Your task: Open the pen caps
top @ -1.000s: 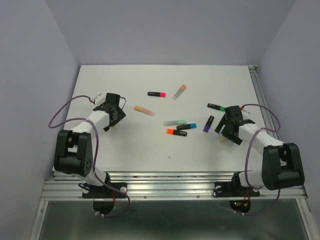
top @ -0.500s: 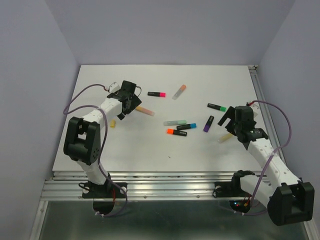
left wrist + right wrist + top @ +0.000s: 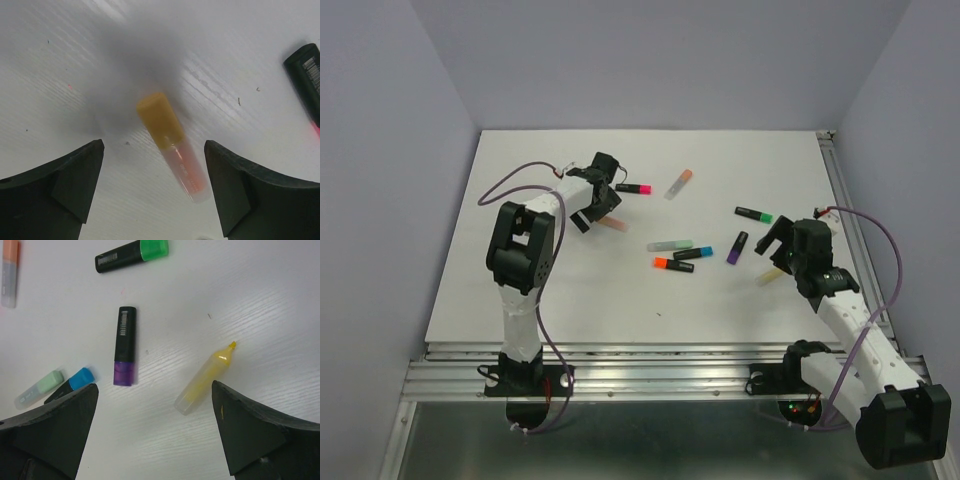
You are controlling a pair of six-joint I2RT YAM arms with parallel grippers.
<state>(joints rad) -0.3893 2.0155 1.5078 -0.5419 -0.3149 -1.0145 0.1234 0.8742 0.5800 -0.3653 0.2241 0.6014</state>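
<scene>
On the left, the risk is a skewed grab. The peach pen [image 3: 187, 172] lies slanted on the table [image 3: 75, 60], not square to the fingers [image 3: 65, 185]. Closing on it as it lies would likely twist it round or squeeze it out. The barrel looks smooth and round, so a touch from one side could also roll it. Its cap [image 3: 159, 119] is the end away from the wrist camera. A grip that lands on the cap would leave the other arm only the slick barrel to pull. A black pen [image 3: 633, 187] with a pink cap lies near on the right and could be nudged.

On the right, a yellow pen [image 3: 202, 382] lies with its tip bare and no cap on it. The danger there is picking this opened pen again, or dragging the tip and marking the table. The purple cap [image 3: 124, 375], blue cap [image 3: 80, 378] and green cap [image 3: 153, 248] are on their pens.

The left gripper [image 3: 153, 147] hangs over the far-left part of the table. Its jaws are spread wide with the peach pen between them, touching neither, and it holds nothing.

The right gripper [image 3: 155, 390] hangs at the right side, jaws just as wide and also empty. The yellow pen is just inside its right finger, and the purple-capped pen is nearer the middle.
</scene>
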